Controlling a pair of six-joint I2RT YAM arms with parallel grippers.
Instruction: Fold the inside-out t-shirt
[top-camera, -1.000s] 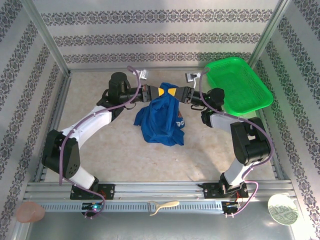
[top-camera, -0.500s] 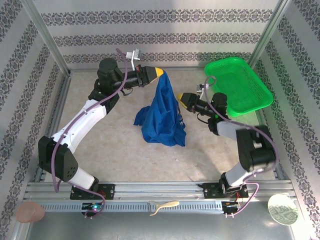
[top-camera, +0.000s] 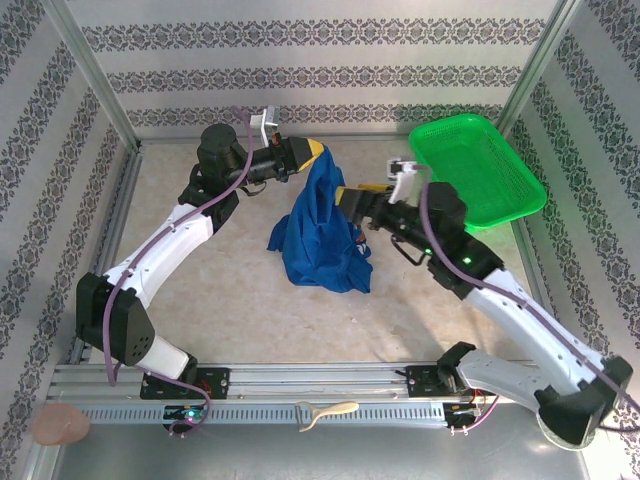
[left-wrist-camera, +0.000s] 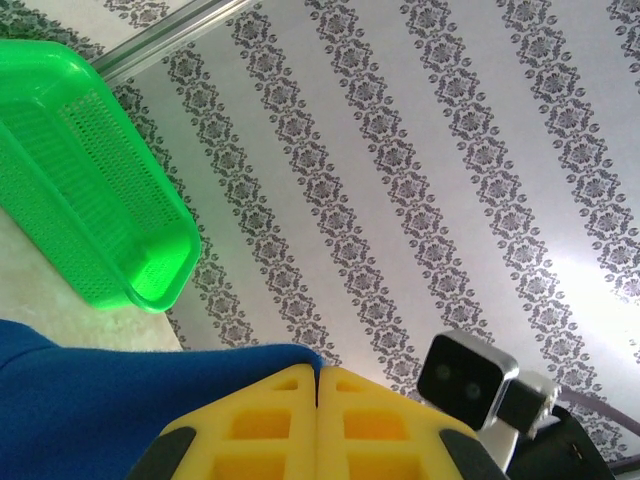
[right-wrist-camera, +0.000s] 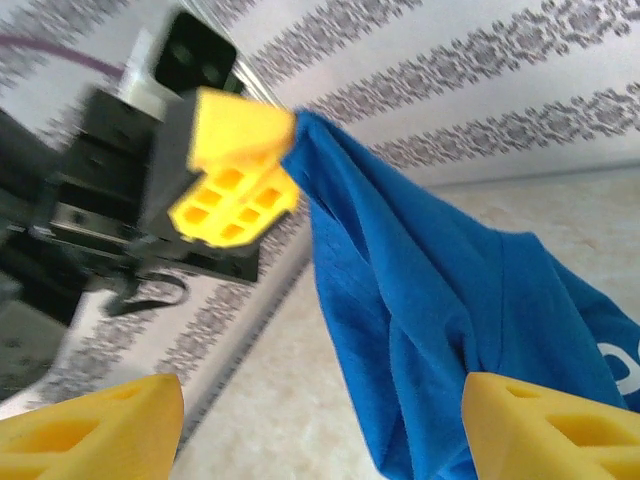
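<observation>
My right gripper (top-camera: 347, 193) has just let go and is partly open beside the t-shirt (top-camera: 322, 235), so my left gripper (top-camera: 316, 150) alone pinches its top near the table's (top-camera: 220, 290) far edge. The rest hangs down, heaped mid-table; a regrasp probably comes next.

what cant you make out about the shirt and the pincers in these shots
- Top view: the t-shirt hangs bunched from the shut left pincer; its folds hide most of the print.
- Right wrist view: the white lettering is cut off by the right edge; blur smears the left arm.
- Left wrist view: the yellow fingers hide how much cloth is pinched.
</observation>
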